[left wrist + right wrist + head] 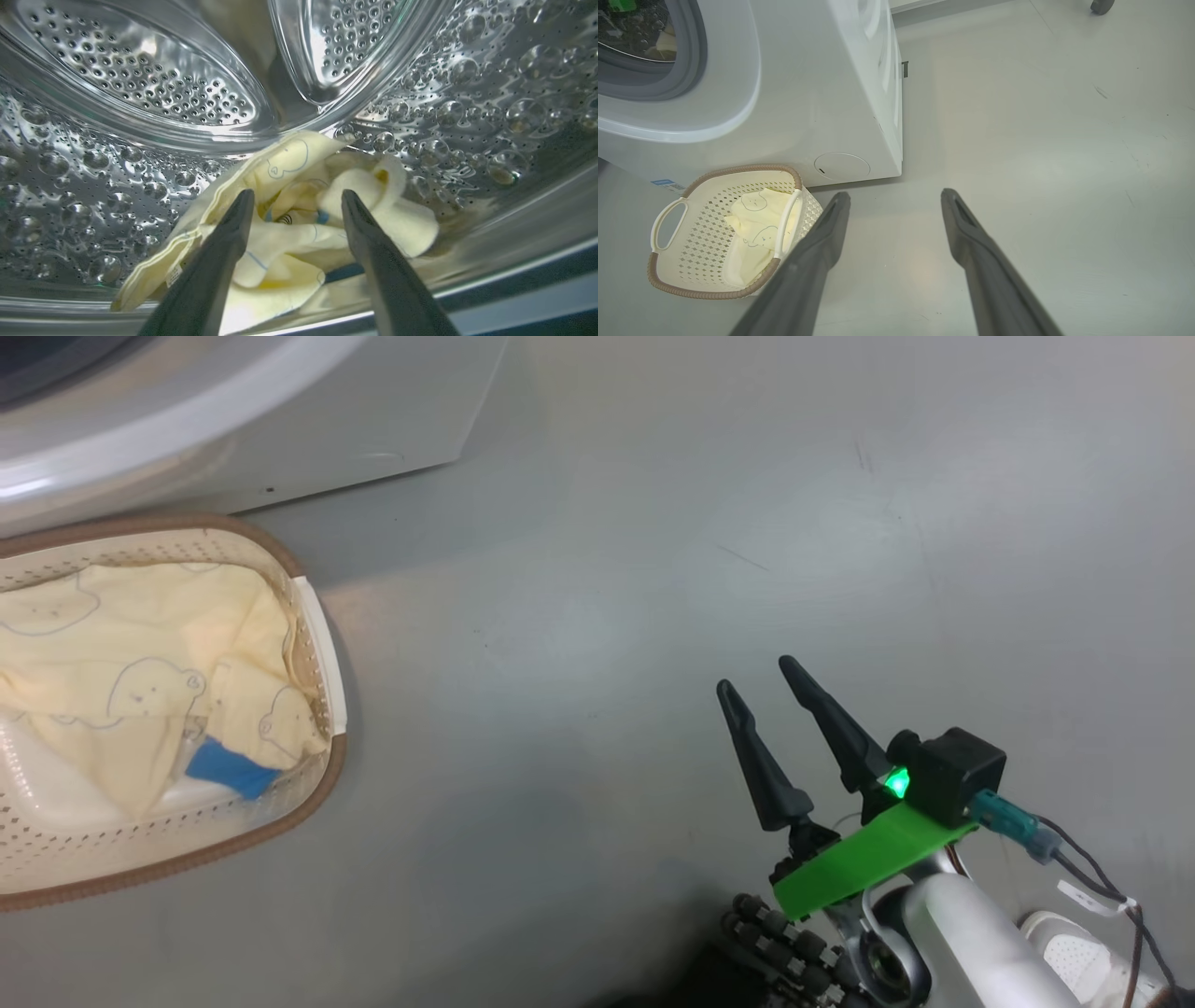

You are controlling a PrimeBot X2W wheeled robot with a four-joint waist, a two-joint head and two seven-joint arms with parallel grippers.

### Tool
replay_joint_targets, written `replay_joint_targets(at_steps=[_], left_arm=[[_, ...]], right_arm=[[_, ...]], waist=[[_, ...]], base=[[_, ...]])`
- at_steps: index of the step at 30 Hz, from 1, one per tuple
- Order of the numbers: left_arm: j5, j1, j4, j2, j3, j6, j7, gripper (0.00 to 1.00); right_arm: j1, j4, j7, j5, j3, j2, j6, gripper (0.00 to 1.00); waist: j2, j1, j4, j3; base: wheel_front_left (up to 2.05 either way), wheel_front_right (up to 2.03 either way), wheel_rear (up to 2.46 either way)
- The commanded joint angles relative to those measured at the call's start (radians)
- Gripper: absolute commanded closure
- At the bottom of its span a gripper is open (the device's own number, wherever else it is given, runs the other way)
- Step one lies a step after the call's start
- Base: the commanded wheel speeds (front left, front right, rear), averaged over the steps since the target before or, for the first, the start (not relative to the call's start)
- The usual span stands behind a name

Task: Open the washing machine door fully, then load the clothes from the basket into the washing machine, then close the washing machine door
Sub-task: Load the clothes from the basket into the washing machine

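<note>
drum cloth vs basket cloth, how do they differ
The drum cloth lies bunched on metal; the basket cloth lies flatter in cream plastic. The drum cloth sits just ahead of the open left tool; the basket cloth is far from the right tool. Both are pale yellow with blue line drawings.

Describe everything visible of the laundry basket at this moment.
The basket is a cream plastic tub with perforated walls, a brown woven-look rim and white loop handles at both ends. It stands upright on the grey floor just in front of the white washing machine; contact between them is unclear. Pale yellow clothes with blue bear outlines lie inside. Nothing else touches it.
</note>
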State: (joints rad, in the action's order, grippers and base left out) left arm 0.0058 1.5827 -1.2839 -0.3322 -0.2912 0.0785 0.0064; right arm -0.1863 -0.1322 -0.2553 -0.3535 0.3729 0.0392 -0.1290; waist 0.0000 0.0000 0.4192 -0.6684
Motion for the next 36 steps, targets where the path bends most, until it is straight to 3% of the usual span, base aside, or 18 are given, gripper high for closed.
replay_joint_targets(at_steps=[1, 9, 22, 36], left_arm=[[-0.007, 0.035, 0.024, -0.027, 0.009, -0.002, 0.011, 0.0], [-0.04, 0.006, 0.01, -0.002, 0.016, -0.016, 0.057, 0.0], [-0.094, -0.061, 0.007, 0.044, 0.028, -0.027, -0.004, 0.0], [-0.146, -0.134, 0.007, 0.085, 0.032, -0.005, -0.104, 0.0]], right_arm=[[0.035, 0.021, -0.006, -0.007, 0.01, 0.011, -0.002, 0.0], [0.035, 0.018, -0.006, -0.004, -0.001, 0.011, -0.002, 0.0], [0.026, 0.011, -0.006, 0.016, -0.018, 0.011, -0.002, 0.0], [0.03, 0.003, -0.006, 0.034, -0.041, 0.011, -0.002, 0.0]], waist=[[0.0, 0.0, -0.002, 0.003], [0.0, 0.0, -0.02, 0.034], [0.0, 0.0, -0.066, 0.1], [0.0, 0.0, -0.115, 0.152]], base=[[0.0, 0.0, 0.0], [0.0, 0.0, 0.0], [0.0, 0.0, 0.0], [0.0, 0.0, 0.0]])
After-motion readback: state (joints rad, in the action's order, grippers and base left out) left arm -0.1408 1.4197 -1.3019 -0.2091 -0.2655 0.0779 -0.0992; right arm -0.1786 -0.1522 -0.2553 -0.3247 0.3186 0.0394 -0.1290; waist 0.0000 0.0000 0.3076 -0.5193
